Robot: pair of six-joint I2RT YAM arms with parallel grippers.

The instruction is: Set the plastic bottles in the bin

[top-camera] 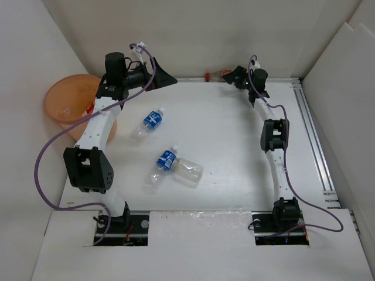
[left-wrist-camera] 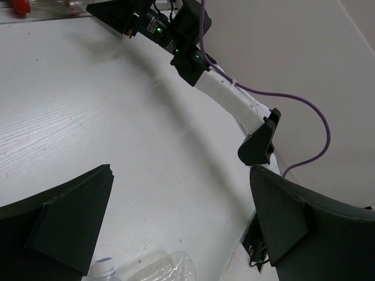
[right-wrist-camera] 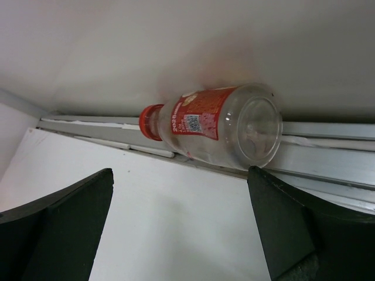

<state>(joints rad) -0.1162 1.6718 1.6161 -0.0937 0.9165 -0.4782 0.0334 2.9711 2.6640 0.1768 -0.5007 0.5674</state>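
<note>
You're at the pick step: nothing is held yet. Right gripper (right-wrist-camera: 180,175) has its fingers spread wide, empty, and is lined up on the red-capped bottle (right-wrist-camera: 217,126). That bottle lies on its side on the aluminium rail (right-wrist-camera: 328,161) at the table's far edge, pressed against the back wall, cap to the left and base to the right in the wrist view. Left gripper (left-wrist-camera: 179,175) is also spread and empty, up near the far edge, left of centre. The bin (top-camera: 69,100) sits at the far left corner. Something pale shows through its wall, but I can't tell what. Three bottles are left mid-table: one blue-label bottle (top-camera: 150,122), a second blue-label bottle (top-camera: 163,165) nearer the front, and a label-less clear bottle (top-camera: 188,170) touching the second. For the next move, I'd say you roll the wrist so the fingers span the body, not the length, then push in low. The wall leaves little room behind it. The bin is on the far side of the left arm, so plan the carry around that arm. On labels, the red one has a QR code and white lettering too blurred to read. The blue ones are unreadable too.
</note>
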